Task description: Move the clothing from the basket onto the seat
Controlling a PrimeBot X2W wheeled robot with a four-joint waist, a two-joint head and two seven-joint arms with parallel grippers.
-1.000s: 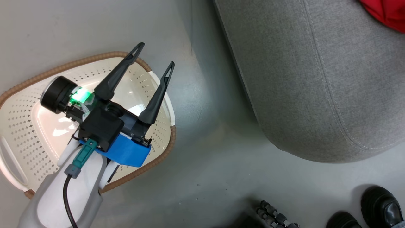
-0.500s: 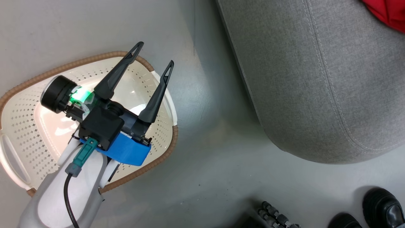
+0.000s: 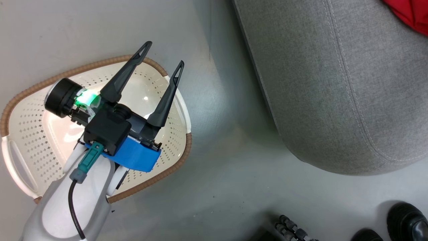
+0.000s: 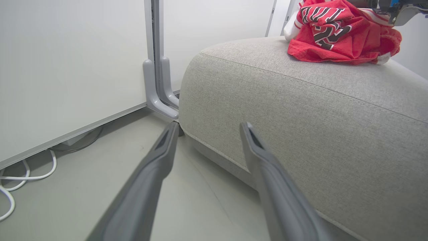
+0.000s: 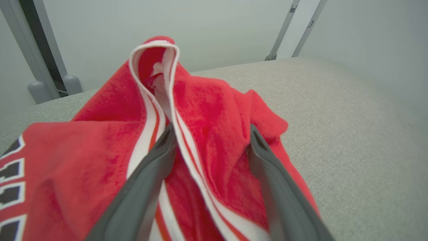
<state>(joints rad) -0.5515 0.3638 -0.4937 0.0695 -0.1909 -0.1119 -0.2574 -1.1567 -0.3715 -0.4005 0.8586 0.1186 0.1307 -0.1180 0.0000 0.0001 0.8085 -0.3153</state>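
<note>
Left pincer (image 3: 163, 55) hangs with its two dark fingers spread wide, tips reaching just past the basket's rim. Right pincer (image 5: 212, 130) is spread too, one finger on either side of a raised, white-striped fold of red cloth; whether the pads touch the cloth cannot be told.

The seat (image 3: 334, 83), a broad light-grey cushion with a stitched seam, lies ahead and to the right of the left pincer across a strip of grey floor (image 3: 217, 184), and stretches beneath and beyond the right pincer. The basket (image 3: 30, 134) sits on the floor directly under the left pincer, its perforated cream walls and brown rim showing around the arm.

The clothing (image 4: 337, 33) lies heaped on top of the seat, well beyond the left pincer's tips and right under the right pincer; black-white lettering shows left of that pincer's fingers in its wrist view.

A person's black shoes (image 3: 406, 217) stand on the floor far right of the left pincer. A white cable (image 4: 20, 177) curls by the wall, left of its fingers.
</note>
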